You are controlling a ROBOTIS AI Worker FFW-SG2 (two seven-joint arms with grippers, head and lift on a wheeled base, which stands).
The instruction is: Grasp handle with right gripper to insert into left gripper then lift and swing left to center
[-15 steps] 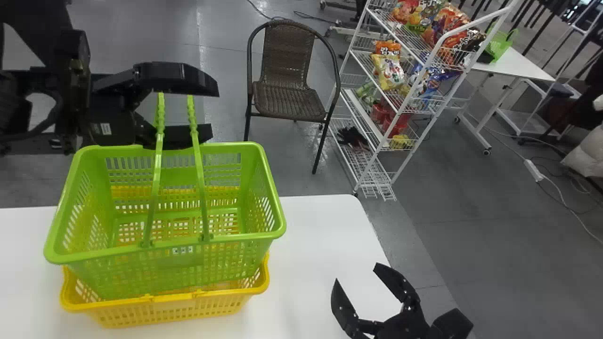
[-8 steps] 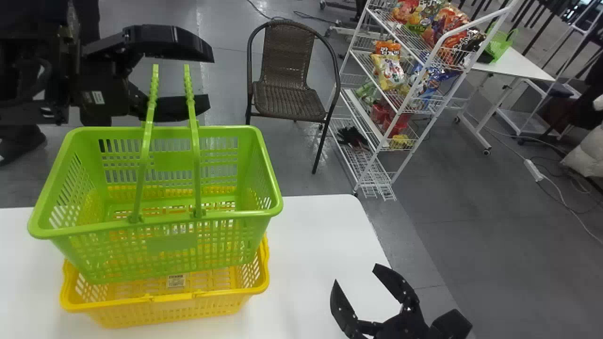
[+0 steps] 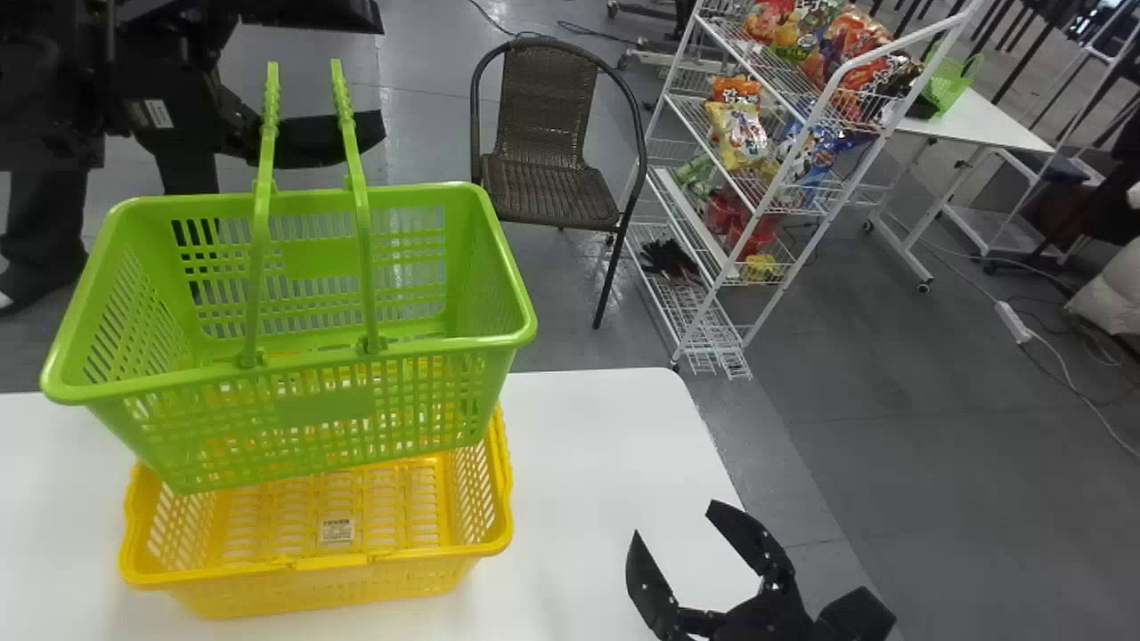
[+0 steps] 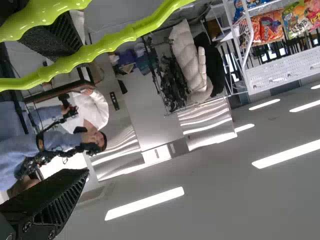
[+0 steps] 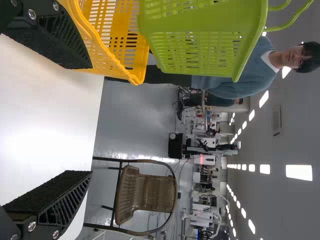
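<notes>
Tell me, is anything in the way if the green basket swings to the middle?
Nothing visible stands between the green basket and the middle. The yellow basket is below, and the right tool is over to the right.

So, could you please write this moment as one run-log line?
green basket: above yellow basket | left gripper: open, at green handles | right gripper: open, over table

Yellow basket (image 3: 312, 589) on white tabletop (image 3: 606, 463), left of its far right corner. Brown chair (image 3: 548, 187) past far edge. White wire rack (image 3: 708, 322) beyond that corner, snack bags (image 3: 741, 135) on shelves. Farther right, small green basket (image 3: 948, 86) on second table (image 3: 1002, 125); power strip (image 3: 1012, 322) on floor.
</notes>
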